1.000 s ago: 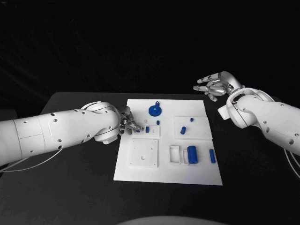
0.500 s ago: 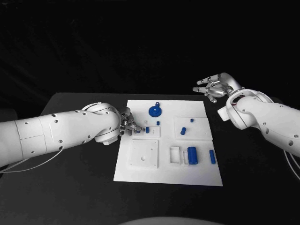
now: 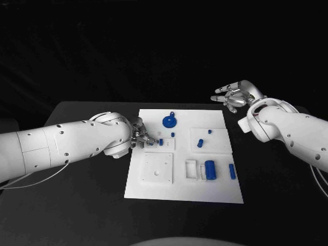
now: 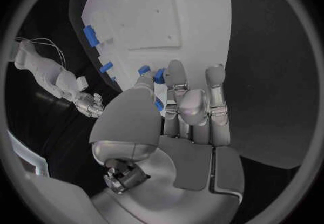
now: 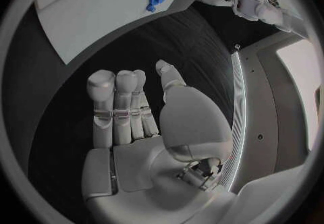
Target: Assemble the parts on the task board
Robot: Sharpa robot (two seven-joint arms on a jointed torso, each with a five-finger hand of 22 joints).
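Dim, dark surroundings swallow the worktop (image 3: 75,169) edges, while the white board (image 3: 185,184) glares brightly, and both wrist views bend straight edges strongly toward their circular rims.

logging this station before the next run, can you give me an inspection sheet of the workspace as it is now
surface: black table, bare around the board
job's things: white task board mid-table; blue round part at its far end, blue cylinder in a near slot, small blue pieces between
clutter: nothing seen
hands: left hand at the board's left edge, fingers by small blue parts, grip unclear; right hand raised beyond the far right corner, fingers apart, holding nothing
cables: thin wires under the right arm
surroundings: dark
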